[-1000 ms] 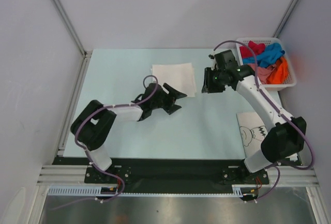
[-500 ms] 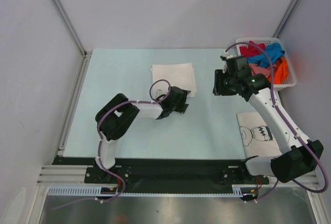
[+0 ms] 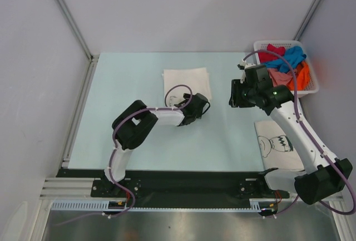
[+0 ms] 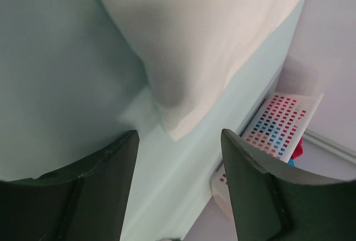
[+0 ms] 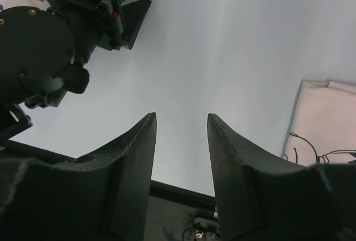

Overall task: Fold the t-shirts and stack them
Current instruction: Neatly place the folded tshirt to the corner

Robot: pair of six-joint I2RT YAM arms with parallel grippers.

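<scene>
A plain white folded t-shirt [image 3: 186,80] lies at the back middle of the table. My left gripper [image 3: 201,106] hovers open just off its near right corner, and that corner [image 4: 189,57] shows ahead of the empty left gripper [image 4: 178,141]. My right gripper [image 3: 235,95] hangs open and empty over bare table between the white shirt and the basket; the right gripper [image 5: 181,119] shows nothing between its fingers. A white t-shirt with black cartoon print [image 3: 275,143] lies flat at the near right, also in the right wrist view [image 5: 325,124]. Red [image 3: 272,52], blue [image 3: 289,60], pink [image 3: 281,77] and orange [image 3: 301,77] t-shirts fill the basket.
The white lattice basket [image 3: 312,71] stands in the far right corner against the wall, and its wall [image 4: 278,127] shows past my left fingers. The left arm [image 5: 55,40] sits close to the right gripper's left. Metal frame rails border the table [image 3: 128,85].
My left arm has reached right and forward to the white shirt's near right corner, its jaws narrowing slightly. My right arm has drawn right, away from the shirt, its jaws a little wider.
</scene>
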